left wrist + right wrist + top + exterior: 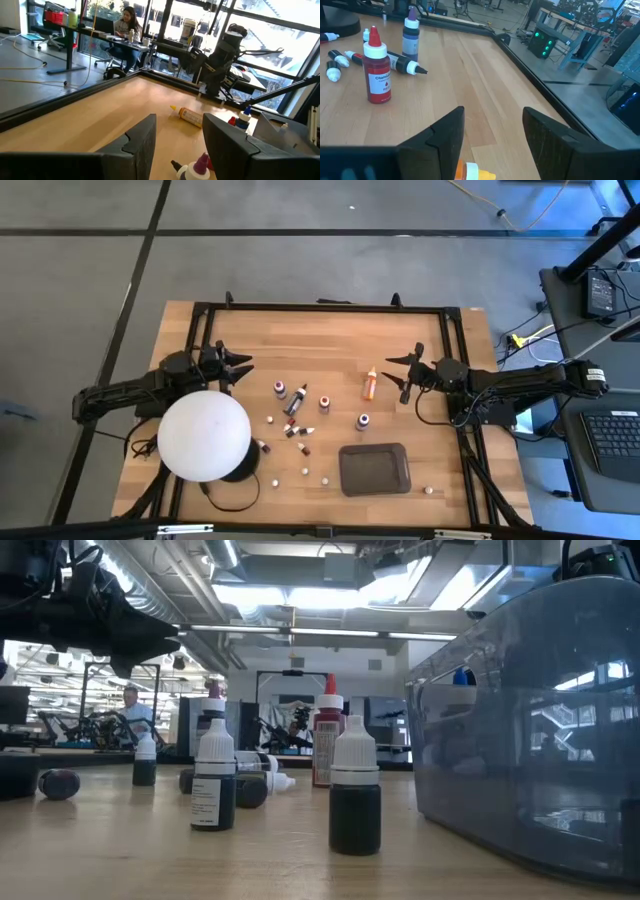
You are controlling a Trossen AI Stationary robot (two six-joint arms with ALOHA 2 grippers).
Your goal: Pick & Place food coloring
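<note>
Several small food coloring bottles are scattered over the middle of the wooden table, some upright, some on their sides. A longer orange bottle lies on its side; it also shows in the left wrist view. My right gripper stands open just right of it and above the table, touching nothing; the orange bottle's cap shows below its fingers. A red-topped bottle and a purple-topped bottle stand upright farther off. My left gripper waits open at the table's left, with nothing between its fingers.
A big white dome stands at the near left, close to my left arm. A dark grey tray lies at the near right, with a bottle beside it. A black frame runs along the table's edges. People sit in the room beyond the table.
</note>
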